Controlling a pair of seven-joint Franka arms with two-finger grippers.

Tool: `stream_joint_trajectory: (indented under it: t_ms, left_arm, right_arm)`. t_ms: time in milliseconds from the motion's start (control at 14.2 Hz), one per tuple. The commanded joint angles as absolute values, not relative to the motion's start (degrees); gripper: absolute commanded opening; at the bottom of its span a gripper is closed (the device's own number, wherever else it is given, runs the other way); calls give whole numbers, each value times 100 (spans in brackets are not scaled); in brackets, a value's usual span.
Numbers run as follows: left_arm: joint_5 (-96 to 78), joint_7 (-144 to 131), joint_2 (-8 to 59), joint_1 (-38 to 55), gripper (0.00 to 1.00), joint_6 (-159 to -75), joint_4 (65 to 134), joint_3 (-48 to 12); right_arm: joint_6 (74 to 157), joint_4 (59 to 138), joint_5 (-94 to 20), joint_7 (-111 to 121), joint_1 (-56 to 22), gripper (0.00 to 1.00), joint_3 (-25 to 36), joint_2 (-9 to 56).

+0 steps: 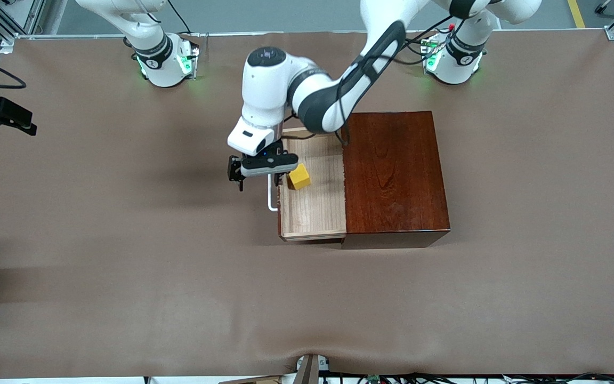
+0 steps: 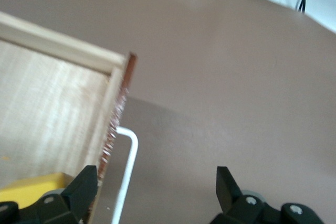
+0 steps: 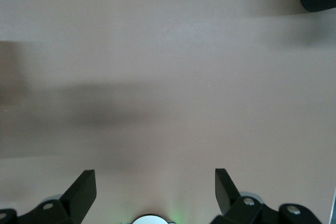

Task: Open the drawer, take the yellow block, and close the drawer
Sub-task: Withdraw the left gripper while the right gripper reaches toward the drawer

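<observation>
The drawer (image 1: 315, 205) is pulled out of the dark reddish-brown box (image 1: 395, 173) toward the right arm's end of the table. The yellow block (image 1: 299, 176) lies in its pale tray, close to the front panel. My left gripper (image 1: 256, 178) hangs open over the white handle (image 1: 271, 200). In the left wrist view the handle (image 2: 126, 166) runs between the spread fingers of the left gripper (image 2: 156, 192), apart from both, and the yellow block (image 2: 31, 190) shows beside the drawer's front panel (image 2: 113, 124). The right gripper (image 3: 156, 187) is open over bare table, holding nothing.
The brown table cover (image 1: 126, 224) spreads wide around the box. The black right gripper (image 1: 0, 113) juts in at the right arm's end of the table. The right arm's base (image 1: 164, 61) and the left arm's base (image 1: 453, 58) stand along the table edge farthest from the front camera.
</observation>
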State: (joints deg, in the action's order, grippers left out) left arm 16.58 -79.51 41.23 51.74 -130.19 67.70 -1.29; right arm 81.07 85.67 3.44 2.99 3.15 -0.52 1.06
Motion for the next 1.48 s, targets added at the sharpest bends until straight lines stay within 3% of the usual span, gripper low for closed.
stream_joint_trajectory:
  t_ms: [0,563,1408]
  left_arm:
    - [1635,-7919,3500,4774,100,-12561,6961,-176]
    - [695,-6330,2945,3017,100,-11611,7066,-202]
    - [272,-2956,1838,617,100,-9872,7330,-211]
  right_arm:
    - [8016,8385,483,386,308,100,-105,237]
    - [8086,8402,510,318,378,100,-105,721]
    - [8182,8402,-693,-3433,-491,100,-149,1159]
